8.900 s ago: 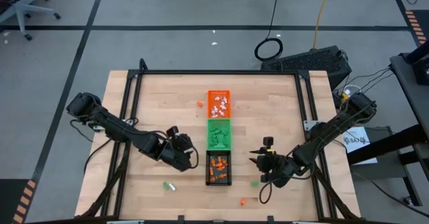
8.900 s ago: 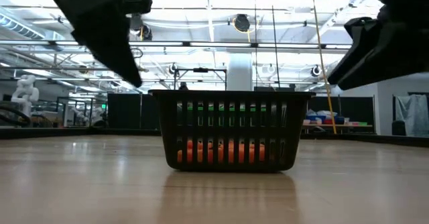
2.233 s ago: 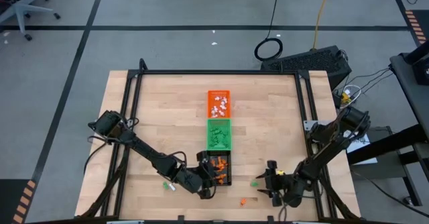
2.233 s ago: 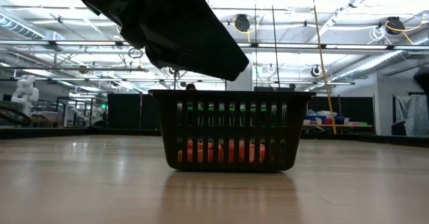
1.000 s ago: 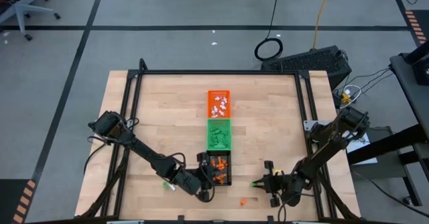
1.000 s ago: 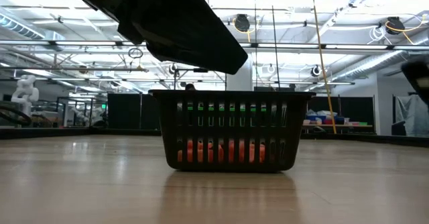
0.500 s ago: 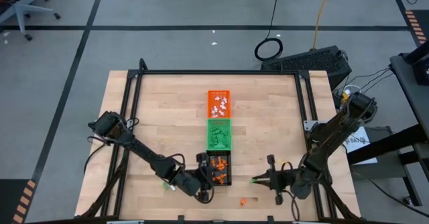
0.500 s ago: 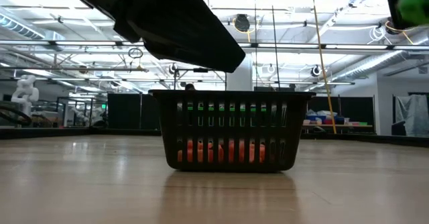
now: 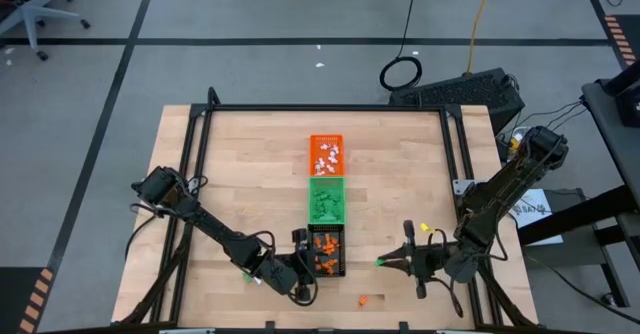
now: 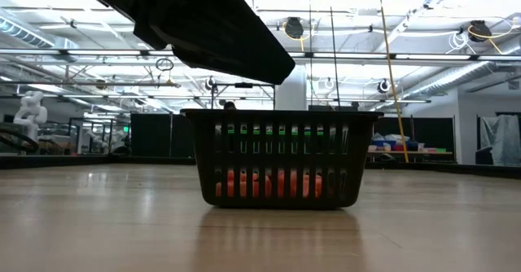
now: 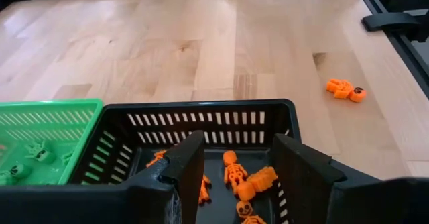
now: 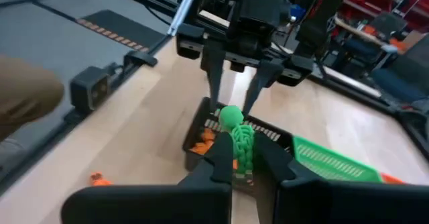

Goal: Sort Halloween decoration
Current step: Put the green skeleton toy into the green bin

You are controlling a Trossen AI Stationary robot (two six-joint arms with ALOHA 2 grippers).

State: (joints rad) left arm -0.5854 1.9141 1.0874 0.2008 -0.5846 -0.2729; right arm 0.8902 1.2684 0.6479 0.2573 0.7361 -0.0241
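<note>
1. High view: the left claw hovers at the black tray, lower centre of the desk; the right claw, lower right, pinches a green skeleton.
2. Low view: the tray sits mid-frame, orange trinkets inside.
3. Left wrist view: fingers spread, nothing held; one orange figure lies on the desk, upper right.
4. Right wrist view: fingers pressed together on the green skeleton, centre.

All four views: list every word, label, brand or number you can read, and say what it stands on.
None can be read.
A white sheet lying beside the table's right edge carries dark print, too small to read.
The orange tray, green tray and black tray show no lettering.
</note>
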